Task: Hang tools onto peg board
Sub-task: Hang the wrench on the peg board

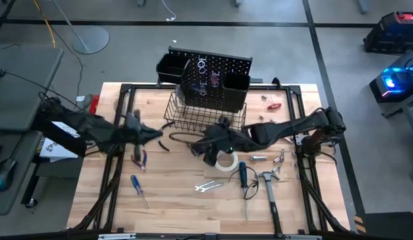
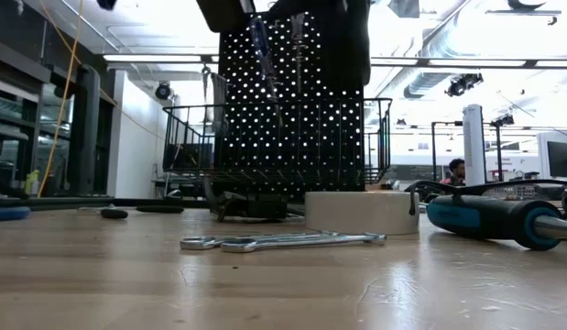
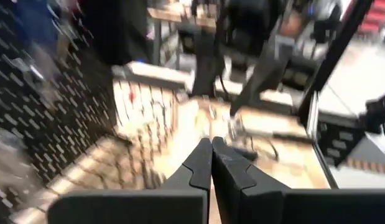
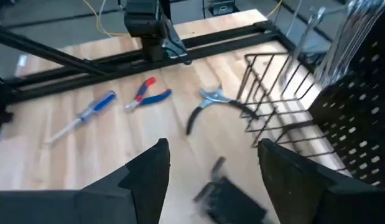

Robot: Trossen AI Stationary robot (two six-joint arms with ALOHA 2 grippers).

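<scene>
The black peg board (image 1: pixel 215 81) stands at the table's far edge with a wire basket (image 1: pixel 203 119) at its foot. Screwdrivers (image 2: pixel 262 46) hang on it. On the table lie a white tape roll (image 1: pixel 226 162), wrenches (image 1: pixel 207 187), a hammer (image 1: pixel 268 190), a blue-handled screwdriver (image 1: pixel 138 190) and red-handled pliers (image 1: pixel 139 159). My right gripper (image 4: pixel 214 149) is open above the table near the basket and holds nothing. A blurred dark thing (image 4: pixel 232 193) shows below it. My left gripper (image 3: pixel 211 142) is shut and empty, left of the basket (image 1: pixel 162 134).
Dark-handled pliers (image 4: pixel 214 102) lie by the basket's near corner. A blue-handled tool (image 1: pixel 242 175) and small metal parts (image 1: pixel 276 160) lie right of the tape roll. A red-handled screwdriver (image 1: pixel 273 105) is at the far right. A black frame (image 1: pixel 119 120) rims the table.
</scene>
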